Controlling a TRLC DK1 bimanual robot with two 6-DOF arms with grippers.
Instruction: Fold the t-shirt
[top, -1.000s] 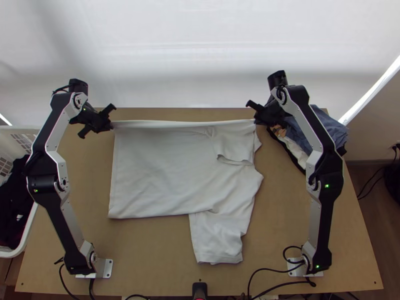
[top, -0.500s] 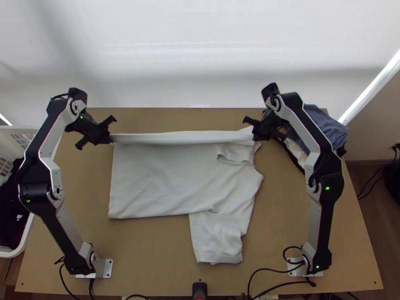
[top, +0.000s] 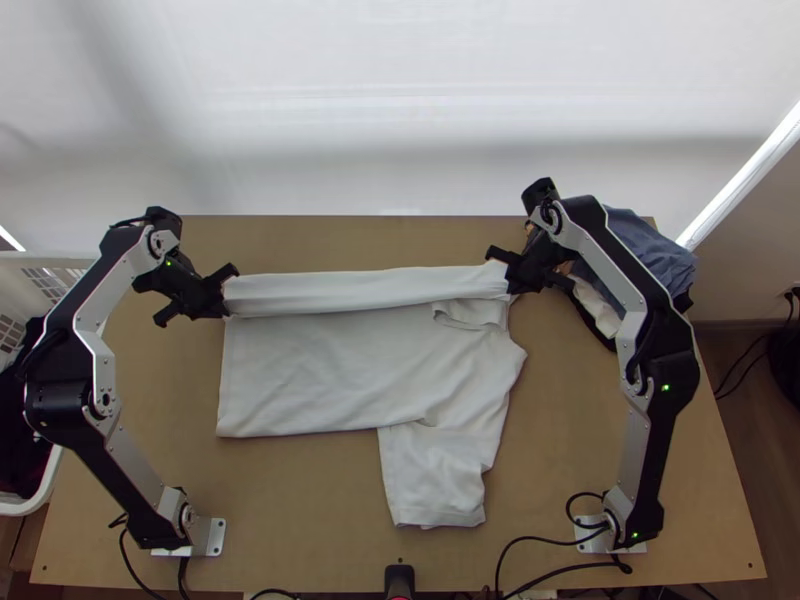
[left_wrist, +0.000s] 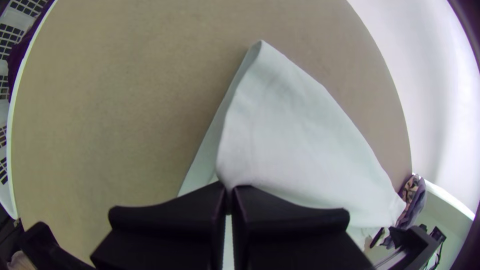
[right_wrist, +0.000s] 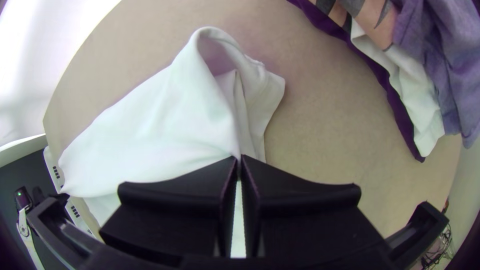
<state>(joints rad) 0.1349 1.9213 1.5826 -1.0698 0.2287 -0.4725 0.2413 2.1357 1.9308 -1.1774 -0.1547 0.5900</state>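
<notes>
Both far-fold ends, we judge, sit pinched in the black left gripper (left_wrist: 229, 188) and black right gripper (right_wrist: 239, 159), the white cloth t-shirt (top: 330, 370) lying nearward.

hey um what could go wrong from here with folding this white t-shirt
The left gripper and right gripper pinch opposite ends of the folded strip; uneven release could skew it. The flap jutting toward the table's near edge might stay outside the fold. The right gripper is close to the clothes pile, so it might snag something there.
</notes>
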